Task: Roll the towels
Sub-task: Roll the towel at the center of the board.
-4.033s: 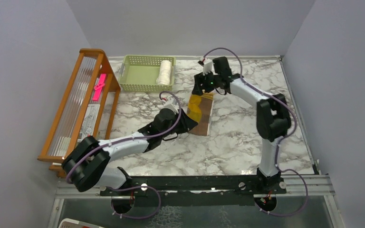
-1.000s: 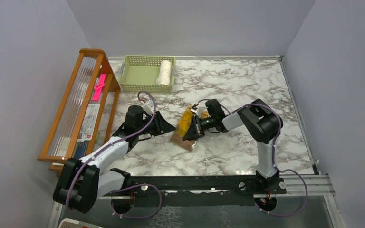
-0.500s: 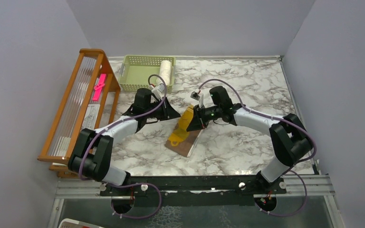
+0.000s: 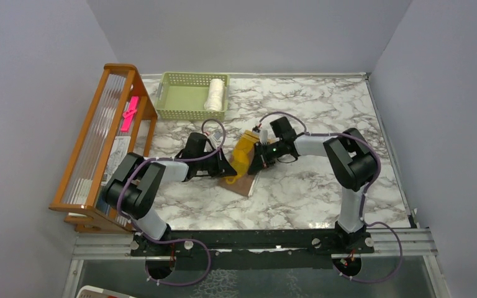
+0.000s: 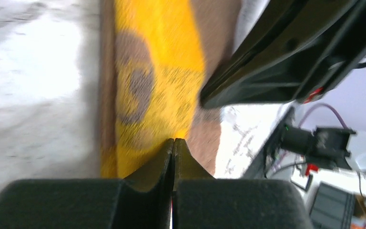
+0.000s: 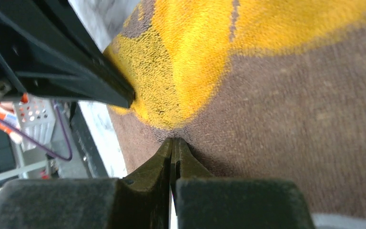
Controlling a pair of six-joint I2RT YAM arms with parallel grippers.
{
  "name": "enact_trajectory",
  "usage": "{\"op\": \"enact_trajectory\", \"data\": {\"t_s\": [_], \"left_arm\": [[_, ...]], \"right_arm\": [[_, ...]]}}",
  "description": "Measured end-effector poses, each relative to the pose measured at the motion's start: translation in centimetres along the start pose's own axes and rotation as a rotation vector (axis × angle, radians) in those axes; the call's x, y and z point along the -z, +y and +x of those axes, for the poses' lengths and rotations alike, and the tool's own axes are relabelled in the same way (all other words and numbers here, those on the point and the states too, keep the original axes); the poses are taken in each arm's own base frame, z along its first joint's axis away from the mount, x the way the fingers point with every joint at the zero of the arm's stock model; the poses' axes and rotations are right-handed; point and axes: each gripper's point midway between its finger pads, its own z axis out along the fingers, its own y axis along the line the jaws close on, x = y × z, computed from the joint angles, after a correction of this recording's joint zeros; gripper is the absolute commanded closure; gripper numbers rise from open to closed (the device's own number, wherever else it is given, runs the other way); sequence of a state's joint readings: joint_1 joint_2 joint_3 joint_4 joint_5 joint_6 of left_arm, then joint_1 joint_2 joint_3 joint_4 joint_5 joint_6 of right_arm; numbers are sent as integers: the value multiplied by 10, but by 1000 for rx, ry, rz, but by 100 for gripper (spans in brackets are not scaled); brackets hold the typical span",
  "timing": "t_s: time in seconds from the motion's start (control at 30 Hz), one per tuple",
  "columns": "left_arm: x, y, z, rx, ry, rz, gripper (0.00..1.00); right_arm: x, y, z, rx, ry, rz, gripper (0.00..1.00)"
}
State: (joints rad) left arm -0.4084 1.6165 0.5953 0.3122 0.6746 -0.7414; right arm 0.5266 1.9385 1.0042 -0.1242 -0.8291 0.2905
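Mustard-yellow cloth towel point(image 4: 243, 155), brown reverse: mid-table, long axis far-right to near-left. Flanked by left gripper point(image 4: 228, 169) at left edge, right gripper point(image 4: 253, 163) at right edge; equally near. Both jaw pairs closed; pinch on cloth not discernible. Cream-white towel roll point(image 4: 215, 94): in pale green plastic basket point(image 4: 189, 76).

Top camera looks down from above and behind the near edge of the marble table point(image 4: 310, 192), taking in all of it. Wrist cameras look along the left gripper point(image 5: 173, 141) and right gripper point(image 6: 173, 141), very close to the mustard-yellow towel point(image 4: 243, 154), seen in all three views.
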Motion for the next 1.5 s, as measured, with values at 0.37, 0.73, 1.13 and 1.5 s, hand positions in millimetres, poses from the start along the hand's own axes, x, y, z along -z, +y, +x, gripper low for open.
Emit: {"op": "enact_trajectory", "data": {"t_s": [0.37,0.73,1.13,1.5], "left_arm": [[-28,24,-51,91,-209,-125,100],[-8,-26,-91,20,-307,8,100],[-8,1,-45,55,-203,-11,100],[2,48,-43,115,-210,-39,100]], "right_arm": [[-5,-42,-116,212,-45,46,99],[37,5,-92,296,-132,18,99],[21,6,-54,197,-136,-110,99],[5,-18,-32,94,-135,-161,99]]}}
